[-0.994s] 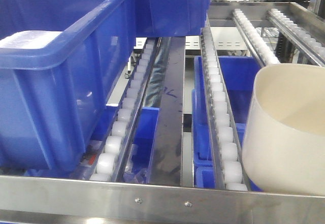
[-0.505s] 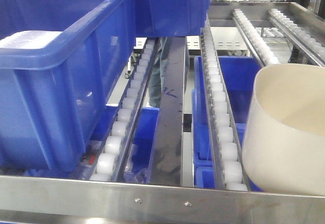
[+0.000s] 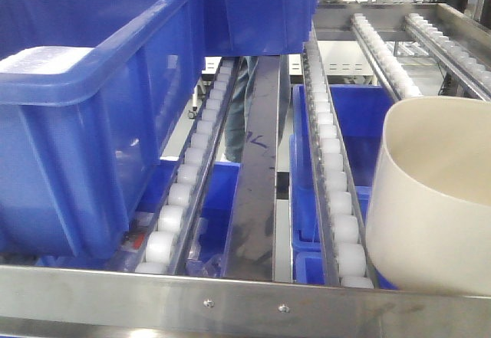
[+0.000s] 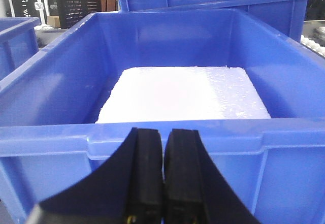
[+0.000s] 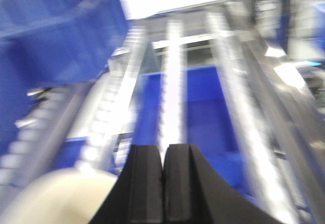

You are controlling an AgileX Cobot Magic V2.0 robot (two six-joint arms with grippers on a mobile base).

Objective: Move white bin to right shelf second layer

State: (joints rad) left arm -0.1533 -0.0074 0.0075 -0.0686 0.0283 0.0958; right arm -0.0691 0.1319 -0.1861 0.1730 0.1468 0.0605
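The white bin [image 3: 437, 200] sits at the right front of the roller shelf level [image 3: 335, 200], just behind the steel front rail [image 3: 245, 296], seemingly resting on the roller tracks (its base is hidden). The placement looks done or nearly so. The right claw [image 5: 163, 183] is pressed closed on nothing above the bin's rim; the left claw [image 4: 163, 178] is likewise closed, facing a blue crate [image 4: 167, 137].

Front view close over roller tracks [image 3: 330, 169]
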